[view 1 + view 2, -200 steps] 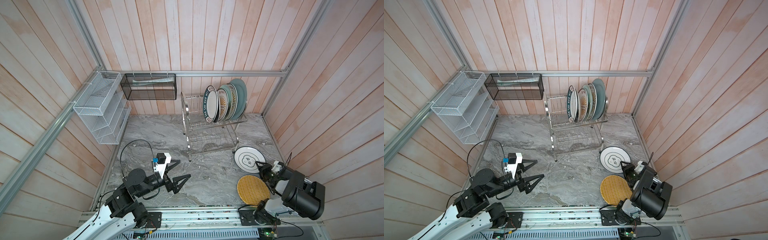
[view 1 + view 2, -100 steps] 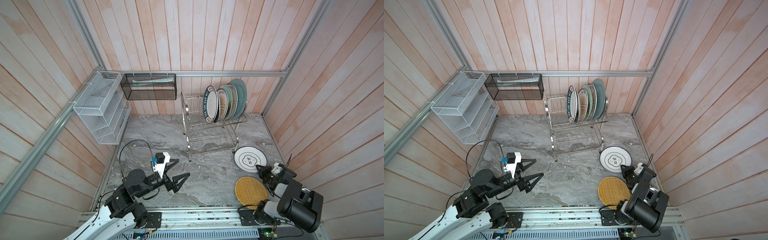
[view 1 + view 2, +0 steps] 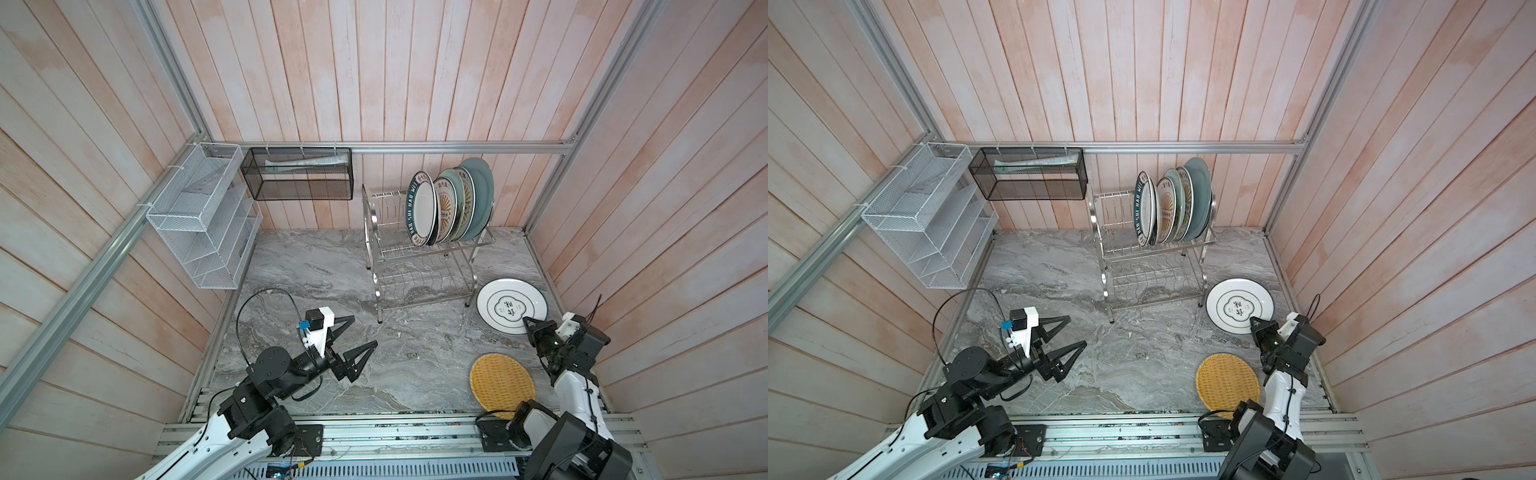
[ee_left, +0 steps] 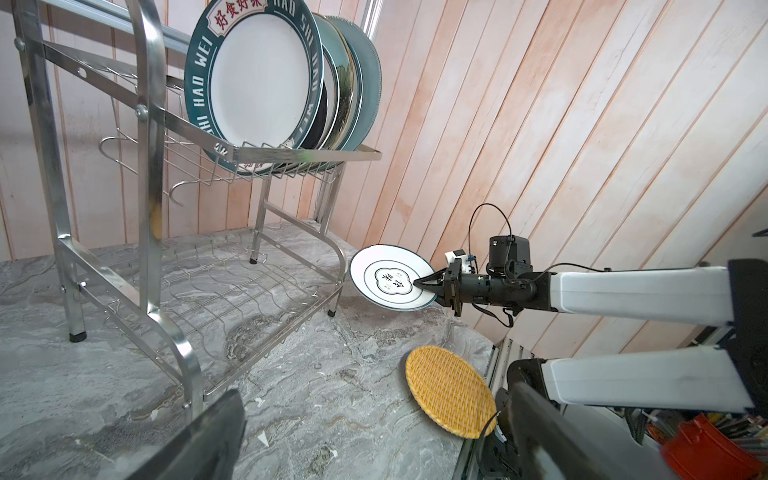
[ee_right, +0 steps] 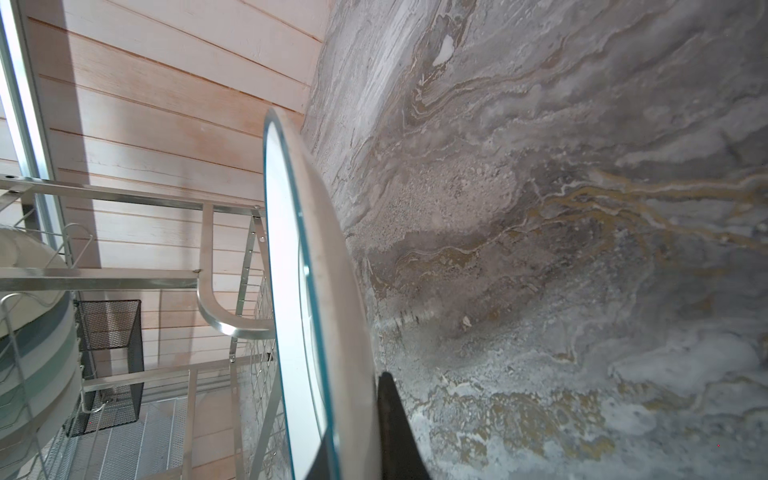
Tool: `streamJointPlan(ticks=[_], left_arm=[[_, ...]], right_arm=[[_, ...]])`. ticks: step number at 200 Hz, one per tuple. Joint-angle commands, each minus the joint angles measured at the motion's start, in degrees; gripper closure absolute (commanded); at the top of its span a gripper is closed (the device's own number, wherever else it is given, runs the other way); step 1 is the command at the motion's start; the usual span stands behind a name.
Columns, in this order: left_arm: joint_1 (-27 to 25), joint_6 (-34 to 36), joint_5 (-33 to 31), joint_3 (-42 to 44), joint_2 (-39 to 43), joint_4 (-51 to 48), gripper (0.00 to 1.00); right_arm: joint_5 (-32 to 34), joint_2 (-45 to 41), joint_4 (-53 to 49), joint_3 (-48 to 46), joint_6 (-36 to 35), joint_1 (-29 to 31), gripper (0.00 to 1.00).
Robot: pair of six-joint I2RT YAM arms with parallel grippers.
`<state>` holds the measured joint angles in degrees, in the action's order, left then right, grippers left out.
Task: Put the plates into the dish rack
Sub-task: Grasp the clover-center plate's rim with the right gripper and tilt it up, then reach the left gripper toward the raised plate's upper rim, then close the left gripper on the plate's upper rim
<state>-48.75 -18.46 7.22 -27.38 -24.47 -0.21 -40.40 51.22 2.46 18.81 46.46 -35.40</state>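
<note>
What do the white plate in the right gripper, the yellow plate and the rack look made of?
White lettered plate: probably glazed ceramic, maybe melamine; glossy face, printed rings, thick smooth rim.
Yellow plate: matte basket-weave texture; real wicker or moulded plastic, I cannot tell.
Dish rack: polished metal, likely stainless steel; mirror-bright bars and thin wire.

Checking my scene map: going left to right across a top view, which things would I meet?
White wire-mesh tiered organiser → black mesh box basket → shiny stainless steel two-tier dish rack → white round lettered plate. The yellow woven plate is left out: it overlaps the white one.
</note>
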Motion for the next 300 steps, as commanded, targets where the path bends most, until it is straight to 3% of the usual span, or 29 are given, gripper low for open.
streamJointPlan(ticks=[1, 62, 125, 159, 185, 219, 271, 300], left_arm=[[0.15, -1.37, 2.17, 1.10, -3.21, 7.35, 0.00], [-1.39, -3.25, 6.60, -2.00, -18.93, 18.02, 0.00], [-8.59, 5.44, 5.45, -12.22, -35.12, 15.60, 0.06], [-12.22, 13.58, 2.30, -21.08, -44.57, 8.89, 0.12], [-17.82, 26.55, -6.07, -28.29, -52.41, 4.53, 0.12], [-21.11, 37.38, -16.28, -33.92, -62.38, 6.53, 0.14], [-22.26, 48.21, -19.01, -37.58, -70.72, 10.96, 0.24], [-22.53, 50.60, -20.42, -40.80, -74.33, 10.81, 0.44]], right_arm=[[1.18, -2.84, -9.93, 4.88, -0.19, 1.83, 1.00], [5.41, -5.87, -21.00, 13.16, 1.94, 10.97, 1.00], [14.99, -7.34, -31.66, 20.30, 7.71, 21.34, 1.00], [18.19, -9.03, -34.56, 22.36, 10.94, 25.15, 1.00], [18.86, -9.12, -36.34, 23.07, 11.92, 26.78, 1.00], [18.78, -9.47, -36.68, 23.64, 13.41, 28.90, 1.00], [19.99, -10.33, -36.57, 23.32, 15.62, 33.27, 1.00], [20.64, -11.12, -36.41, 22.61, 16.54, 34.94, 1.00]])
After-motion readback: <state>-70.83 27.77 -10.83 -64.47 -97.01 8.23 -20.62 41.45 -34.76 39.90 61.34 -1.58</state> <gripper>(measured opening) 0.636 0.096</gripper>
